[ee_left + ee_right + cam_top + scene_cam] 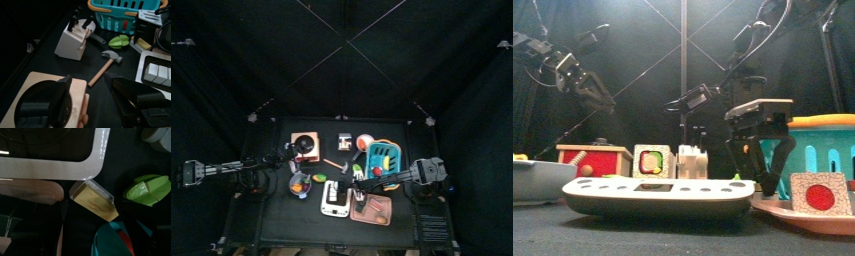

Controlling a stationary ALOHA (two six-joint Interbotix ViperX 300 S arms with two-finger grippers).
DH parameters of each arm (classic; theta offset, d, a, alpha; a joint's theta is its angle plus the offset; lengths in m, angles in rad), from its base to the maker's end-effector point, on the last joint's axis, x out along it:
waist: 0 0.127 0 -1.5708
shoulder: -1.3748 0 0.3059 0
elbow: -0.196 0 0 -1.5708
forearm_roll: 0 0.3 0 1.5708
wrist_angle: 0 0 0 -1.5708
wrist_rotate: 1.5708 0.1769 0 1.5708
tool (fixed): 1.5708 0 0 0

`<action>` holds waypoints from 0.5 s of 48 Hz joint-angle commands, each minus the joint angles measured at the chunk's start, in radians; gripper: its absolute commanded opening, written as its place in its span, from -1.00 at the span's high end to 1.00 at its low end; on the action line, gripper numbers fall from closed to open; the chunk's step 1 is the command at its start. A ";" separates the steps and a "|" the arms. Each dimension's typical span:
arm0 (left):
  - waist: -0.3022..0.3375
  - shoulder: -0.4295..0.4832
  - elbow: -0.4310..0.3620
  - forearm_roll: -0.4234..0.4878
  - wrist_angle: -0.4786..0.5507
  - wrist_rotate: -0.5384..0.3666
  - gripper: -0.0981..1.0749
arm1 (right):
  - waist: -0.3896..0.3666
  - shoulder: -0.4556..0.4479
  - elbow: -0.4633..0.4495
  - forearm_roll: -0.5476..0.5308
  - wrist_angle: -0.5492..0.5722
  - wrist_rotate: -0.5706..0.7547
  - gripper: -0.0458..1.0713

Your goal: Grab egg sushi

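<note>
Black desk (278,200) carries a teal basket (381,156) at 2 o'clock and a white tray (334,200) at 6. Red box (303,139) sits at 11, knife block (72,40) and toy hammer (105,66) near centre.

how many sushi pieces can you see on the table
3, possibly more hidden. The egg sushi lies by the white tray's corner, near the green toy. A red-topped sushi stands at the front right, before the teal basket.

Right gripper (763,150) wide open, pointing down.
</note>
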 commanded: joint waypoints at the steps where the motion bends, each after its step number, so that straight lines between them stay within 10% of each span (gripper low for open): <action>1: 0.002 0.002 -0.014 -0.002 -0.003 -0.002 -0.71 | -0.002 -0.014 -0.021 0.000 -0.002 -0.002 -0.91; 24: 0.003 0.000 -0.014 0.000 -0.002 -0.002 -0.71 | -0.009 0.011 -0.017 -0.003 -0.005 0.000 -0.90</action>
